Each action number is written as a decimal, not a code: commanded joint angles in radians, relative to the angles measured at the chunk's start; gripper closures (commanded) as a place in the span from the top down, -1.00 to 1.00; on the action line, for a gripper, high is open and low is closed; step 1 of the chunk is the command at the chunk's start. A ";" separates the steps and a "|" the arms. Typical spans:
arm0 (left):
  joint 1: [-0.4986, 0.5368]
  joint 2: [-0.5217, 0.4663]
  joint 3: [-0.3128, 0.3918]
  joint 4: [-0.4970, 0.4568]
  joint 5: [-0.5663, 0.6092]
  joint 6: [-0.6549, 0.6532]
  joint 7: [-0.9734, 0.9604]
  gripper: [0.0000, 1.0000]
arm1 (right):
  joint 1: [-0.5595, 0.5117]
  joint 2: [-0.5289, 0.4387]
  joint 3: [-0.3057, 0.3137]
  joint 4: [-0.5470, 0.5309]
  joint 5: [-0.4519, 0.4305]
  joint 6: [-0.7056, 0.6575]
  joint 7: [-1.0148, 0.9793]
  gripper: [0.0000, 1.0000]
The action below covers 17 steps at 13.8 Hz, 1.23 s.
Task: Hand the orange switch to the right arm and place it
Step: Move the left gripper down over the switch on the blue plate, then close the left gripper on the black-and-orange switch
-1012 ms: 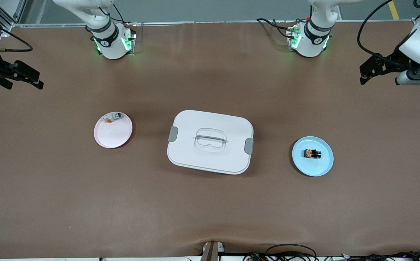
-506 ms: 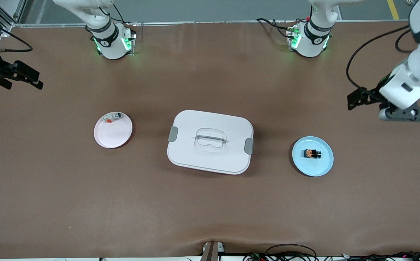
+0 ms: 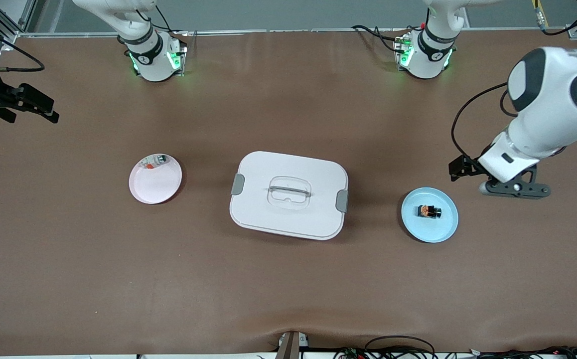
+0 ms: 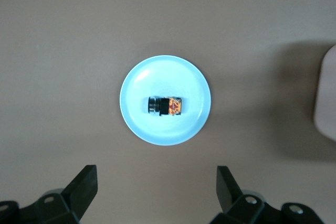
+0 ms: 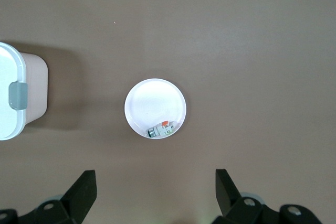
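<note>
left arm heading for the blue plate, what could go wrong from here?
1. The orange switch is tiny and lies loose on the blue plate; with the left gripper open this wide, a slightly off descent might nudge it aside or hit the rim.
2. It lies on its side, so a pinch could roll it.
3. The right gripper waits open at its own end of the table, so the handover probably happens over the white lidded box; a drop there could bounce away.

The front view looks down from high across the table (image 3: 288,289). Each wrist view looks straight down at one plate: blue plate (image 4: 165,100), pink plate (image 5: 155,108).
</note>
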 commanded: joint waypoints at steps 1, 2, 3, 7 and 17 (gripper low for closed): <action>0.003 0.045 -0.003 -0.042 0.029 0.101 0.054 1.00 | -0.017 -0.022 0.015 -0.017 -0.009 0.006 0.010 1.00; 0.003 0.065 -0.003 -0.056 0.029 0.144 0.054 1.00 | -0.017 -0.022 0.014 -0.017 -0.009 0.006 0.010 1.00; 0.004 0.089 -0.001 -0.074 0.031 0.200 0.062 1.00 | -0.017 -0.022 0.015 -0.017 -0.009 0.006 0.010 1.00; 0.006 0.181 -0.001 -0.124 0.078 0.366 0.068 1.00 | -0.015 -0.024 0.014 -0.019 -0.009 0.005 0.010 1.00; 0.009 0.333 0.002 -0.124 0.123 0.469 0.068 1.00 | -0.014 -0.025 0.015 -0.020 -0.009 0.008 0.010 1.00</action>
